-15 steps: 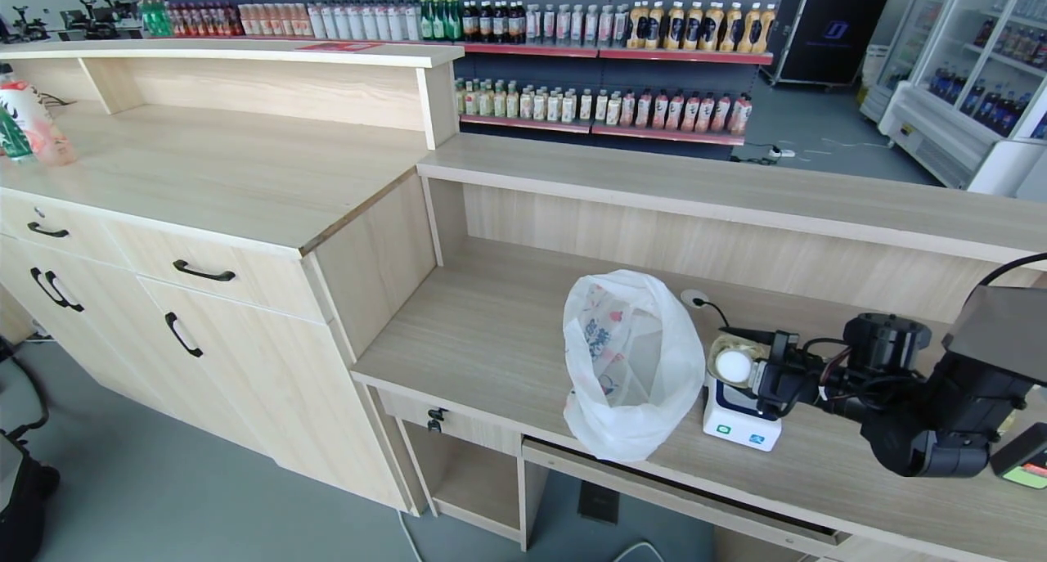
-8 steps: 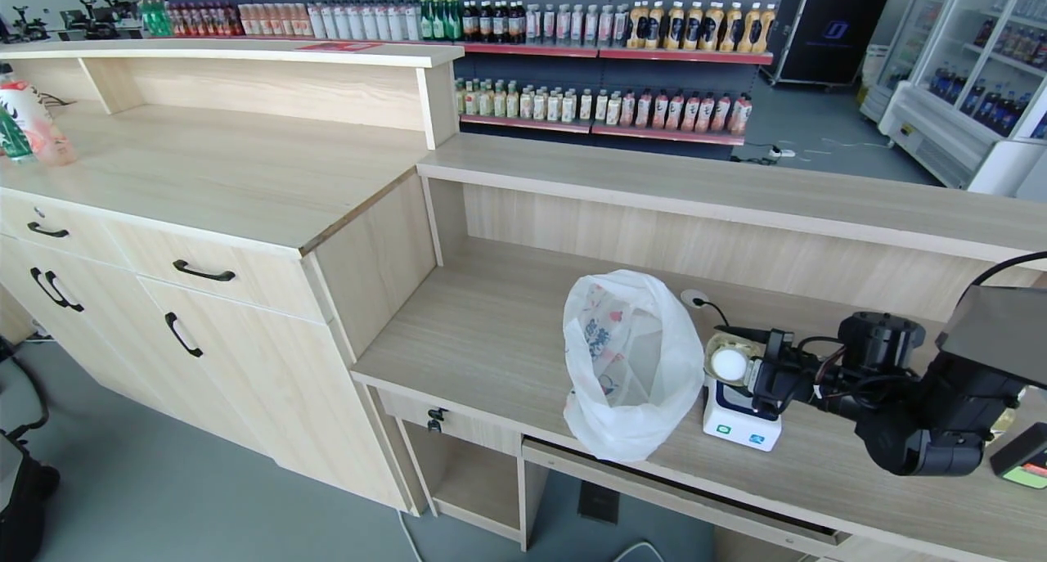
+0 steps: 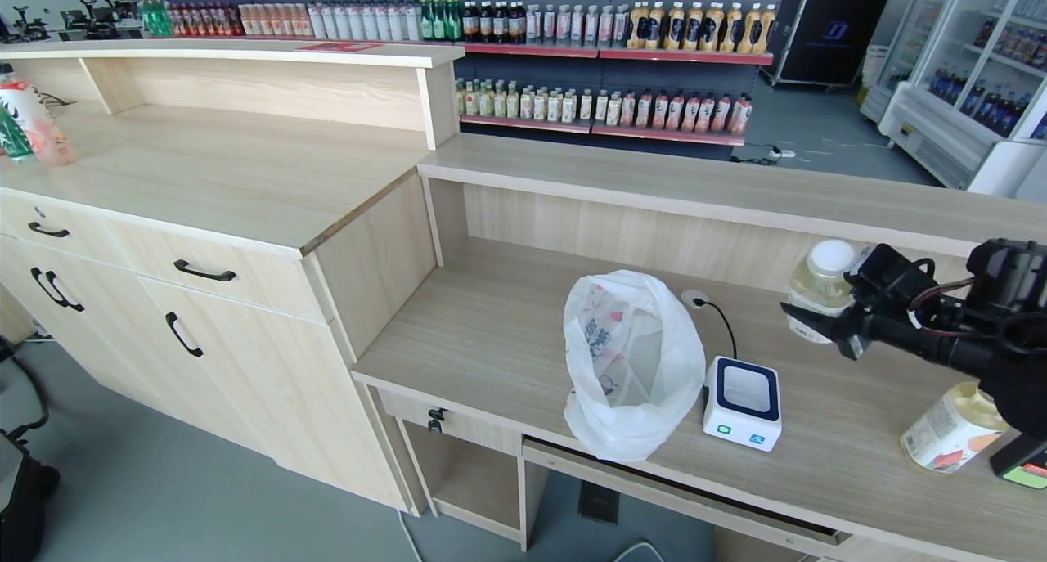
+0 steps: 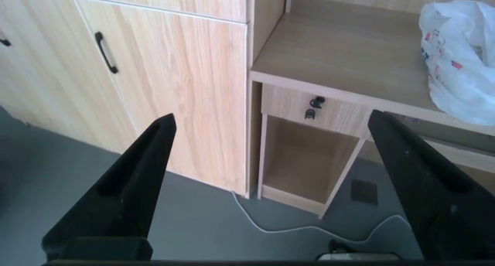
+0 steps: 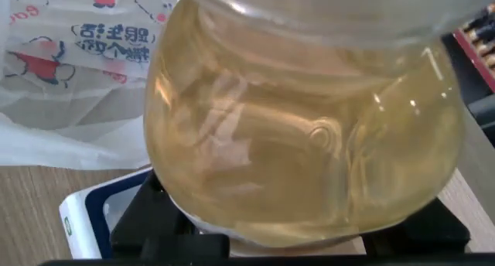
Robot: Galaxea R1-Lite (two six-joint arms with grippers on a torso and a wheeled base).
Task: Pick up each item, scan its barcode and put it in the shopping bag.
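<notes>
1. Currently the right gripper [image 3: 834, 312] is clamped on a bottle [image 3: 820, 280], held aloft to the right of the scanner [image 3: 742, 402] and bag [image 3: 634, 366].
2. The left gripper [image 4: 271, 189] hangs spread apart, empty.
3. This looks like the end of the scanning step; next, set the bottle down on the counter to the right.

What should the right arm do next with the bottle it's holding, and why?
Probably carry the bottle right and set it down on the counter. A second ago it sat over the scanner; now the right end effector holds it raised clear, and the bag stands beside the scanner.
</notes>
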